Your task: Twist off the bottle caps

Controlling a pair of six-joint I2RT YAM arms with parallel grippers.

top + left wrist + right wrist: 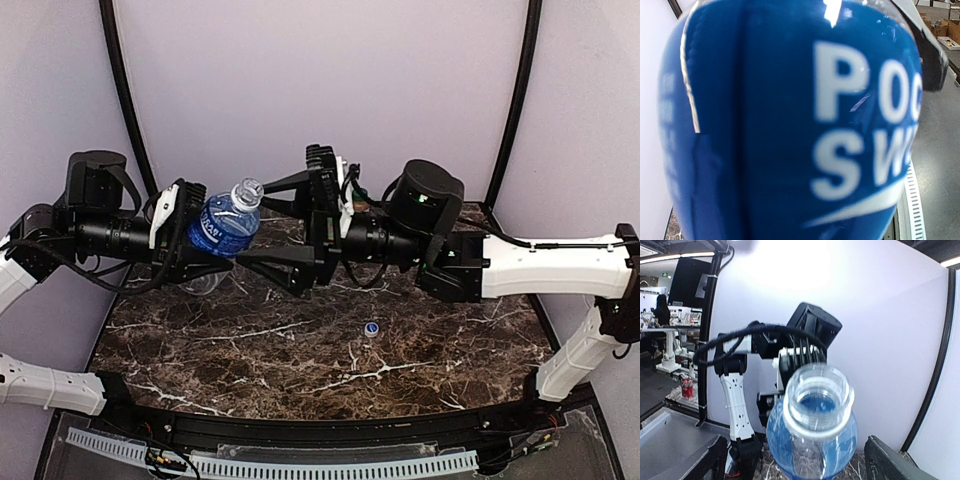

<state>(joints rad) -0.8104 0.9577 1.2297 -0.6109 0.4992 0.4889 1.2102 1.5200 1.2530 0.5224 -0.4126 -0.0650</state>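
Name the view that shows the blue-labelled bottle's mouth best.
Right wrist: it looks almost straight into the bottle's open mouth, rim large and uncapped. Top external shows it small, tilted, from the side. Left wrist shows only the blue label, filling the frame.

Clear plastic bottle, glossy blue label, polished marble tabletop

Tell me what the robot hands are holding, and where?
The left gripper grips the blue-labelled bottle around its labelled middle. The right gripper is open, holding nothing.
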